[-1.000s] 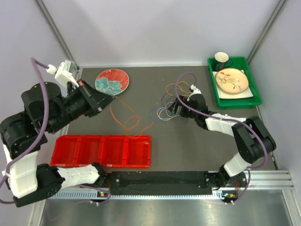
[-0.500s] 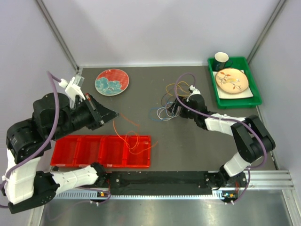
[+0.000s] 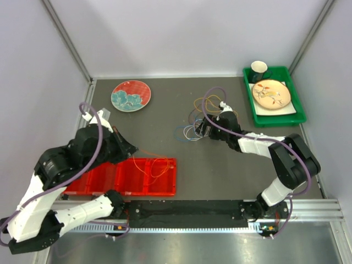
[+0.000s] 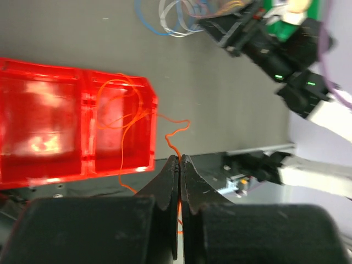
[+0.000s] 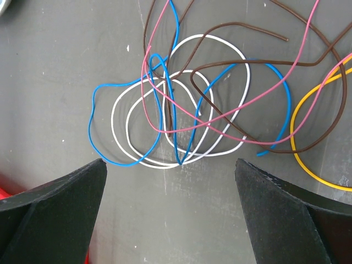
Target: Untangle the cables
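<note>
While the left claw (image 4: 180, 160) is clamped on the orange cable (image 4: 122, 113), whose loops lie in the red tray's (image 4: 88, 137) end compartment, the right claw (image 5: 169, 165) hangs spread above the tangled cables (image 5: 187, 118) on the counter (image 5: 55, 55). Next, I judge: release orange, then lift 1 strand free.

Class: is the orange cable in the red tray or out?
Partly in: the orange cable loops inside the red tray, one end trailing out to the shut left gripper.
</note>
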### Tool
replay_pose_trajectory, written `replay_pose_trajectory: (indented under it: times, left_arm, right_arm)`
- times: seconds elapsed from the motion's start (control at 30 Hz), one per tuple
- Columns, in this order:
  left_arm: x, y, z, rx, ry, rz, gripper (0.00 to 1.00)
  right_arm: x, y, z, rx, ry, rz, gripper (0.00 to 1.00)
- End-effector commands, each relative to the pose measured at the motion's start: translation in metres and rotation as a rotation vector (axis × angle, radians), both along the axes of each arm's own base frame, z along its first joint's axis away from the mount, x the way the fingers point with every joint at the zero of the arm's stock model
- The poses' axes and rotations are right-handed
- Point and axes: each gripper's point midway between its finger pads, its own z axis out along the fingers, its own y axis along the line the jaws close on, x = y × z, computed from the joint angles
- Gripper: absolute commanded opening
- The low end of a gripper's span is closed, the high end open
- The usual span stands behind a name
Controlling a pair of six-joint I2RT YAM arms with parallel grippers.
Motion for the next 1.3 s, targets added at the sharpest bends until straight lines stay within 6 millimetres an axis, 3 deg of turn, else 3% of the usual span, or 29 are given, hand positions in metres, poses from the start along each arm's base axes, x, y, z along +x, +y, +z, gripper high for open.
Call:
replay_pose_trajectory:
  times: [0.0, 0.67, 0.83, 1.13, 1.27]
  left_arm:
    - [0.024, 0.002, -0.017, 0.086, -0.037, 0.061, 0.00]
    - [0.054, -0.009, -0.143, 0.290, 0.031, 0.090, 0.00]
    - [0.062, -0.021, -0.171, 0.315, 0.059, 0.070, 0.00]
    - [0.045, -0.023, -0.225, 0.386, 0.241, 0.056, 0.00]
    - [0.036, -0.026, -0.238, 0.367, 0.280, 0.035, 0.00]
  right_arm:
    - [0.013, 0.008, 0.016, 0.004, -0.055, 0.006, 0.99]
    - [0.017, 0.011, 0.015, 0.000, -0.050, 0.010, 0.99]
    - [0.017, 0.011, 0.014, -0.001, -0.047, 0.012, 0.99]
    - [0.017, 0.012, 0.014, -0.001, -0.046, 0.013, 0.99]
    - [0.017, 0.012, 0.014, -0.001, -0.046, 0.013, 0.99]
